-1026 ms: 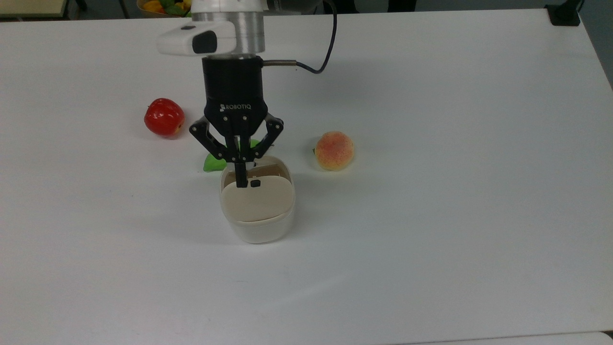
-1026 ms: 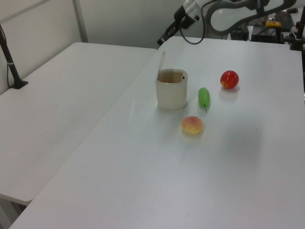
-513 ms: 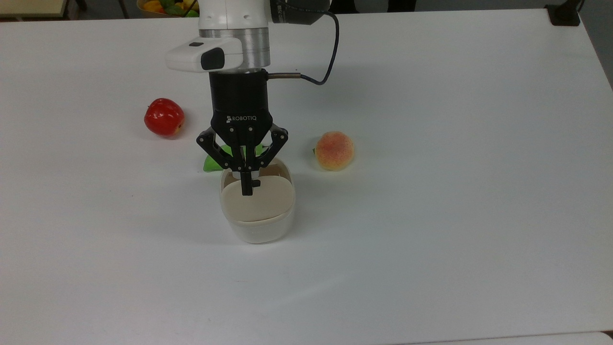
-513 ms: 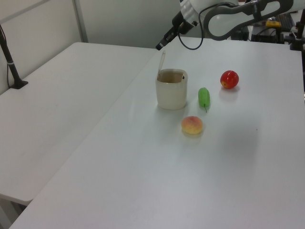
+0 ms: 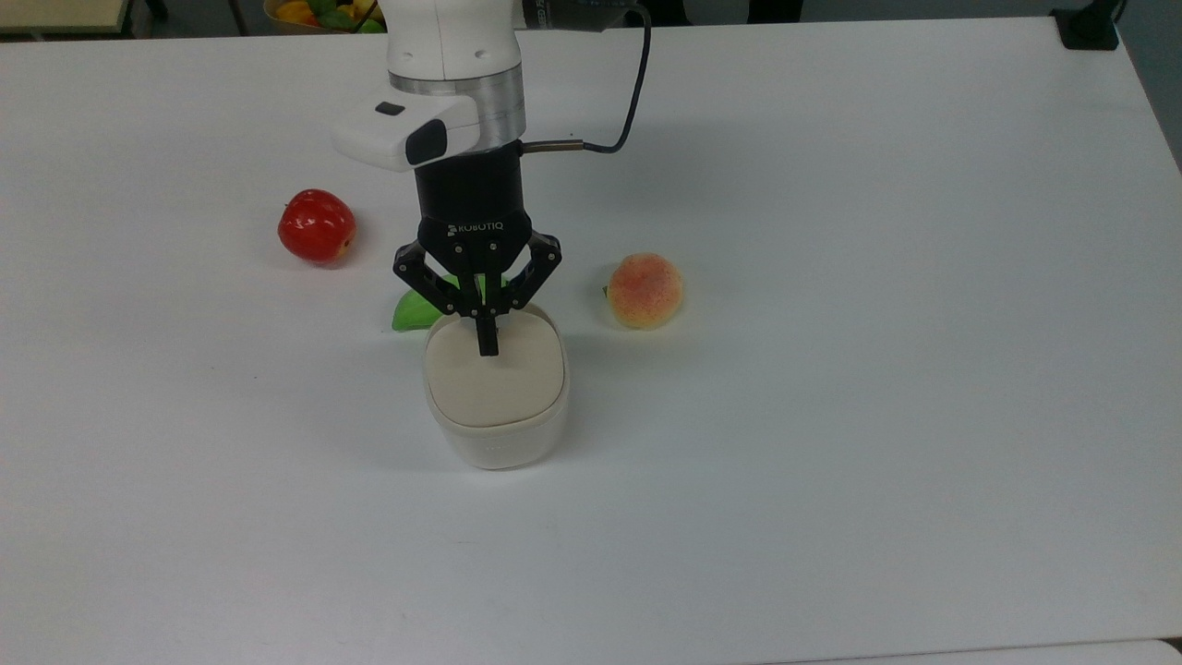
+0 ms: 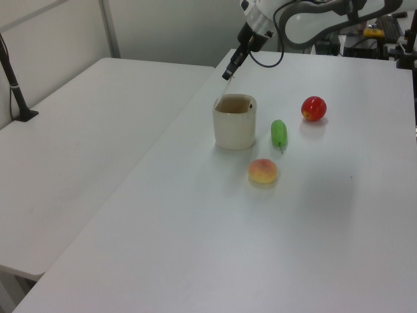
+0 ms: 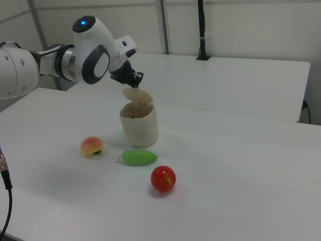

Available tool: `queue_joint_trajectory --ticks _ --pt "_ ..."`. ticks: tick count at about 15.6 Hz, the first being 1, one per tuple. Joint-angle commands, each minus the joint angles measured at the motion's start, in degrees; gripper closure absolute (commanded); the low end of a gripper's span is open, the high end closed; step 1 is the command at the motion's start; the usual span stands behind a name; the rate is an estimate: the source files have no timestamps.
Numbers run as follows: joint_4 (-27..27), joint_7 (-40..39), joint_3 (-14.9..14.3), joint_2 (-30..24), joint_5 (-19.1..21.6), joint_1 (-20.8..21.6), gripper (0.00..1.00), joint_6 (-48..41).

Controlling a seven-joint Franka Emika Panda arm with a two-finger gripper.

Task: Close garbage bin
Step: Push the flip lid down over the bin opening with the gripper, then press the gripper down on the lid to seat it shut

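Note:
The garbage bin (image 5: 496, 434) is a cream-white rounded-square tub in the middle of the white table (image 5: 831, 277). Its beige lid (image 5: 494, 379) hides the whole opening in the top view. In the right view the lid (image 7: 138, 95) leans at a slant over the garbage bin (image 7: 139, 125), with a gap still showing under it. My gripper (image 5: 487, 348) hangs over the lid's far edge, shut, with its black fingertips pressed together against the lid. In the left view the gripper (image 6: 227, 75) sits just above the garbage bin (image 6: 234, 127). The right view has the gripper (image 7: 133, 84) touching the lid's raised top.
A red apple (image 5: 316, 225) lies to the top view's left. A green fruit (image 5: 414, 311) lies just behind the bin, partly hidden by the gripper, and a peach (image 5: 644, 290) lies to the top view's right. A fruit basket (image 5: 319, 11) sits past the far edge.
The gripper moved lower and toward the bin's far side, pushing the lid over. The brown opening seen behind the lid in the top view is now covered.

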Motion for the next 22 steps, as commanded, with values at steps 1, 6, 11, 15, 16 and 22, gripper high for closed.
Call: queue_joint_trajectory --ticks 1,6,11,15,16,22 --pt "-0.3 -2.0 -0.5 -1.7 -0.9 0.3 1.0 -9.5" --pt "-0.6 -2.0 -0.8 -1.5 -1.0 0.1 1.0 -12.4" --pt "-0.9 -1.9 -0.8 -0.8 -3.4 0.2 1.0 -16.2" --pt "-0.9 -1.8 -0.8 0.6 -3.5 0.3 1.0 -16.3" --pt "-0.9 -1.8 -0.8 1.0 -3.5 0.1 1.0 -16.1" --pt "-1.2 -1.8 -0.8 1.6 -3.4 -0.1 1.0 -15.8"
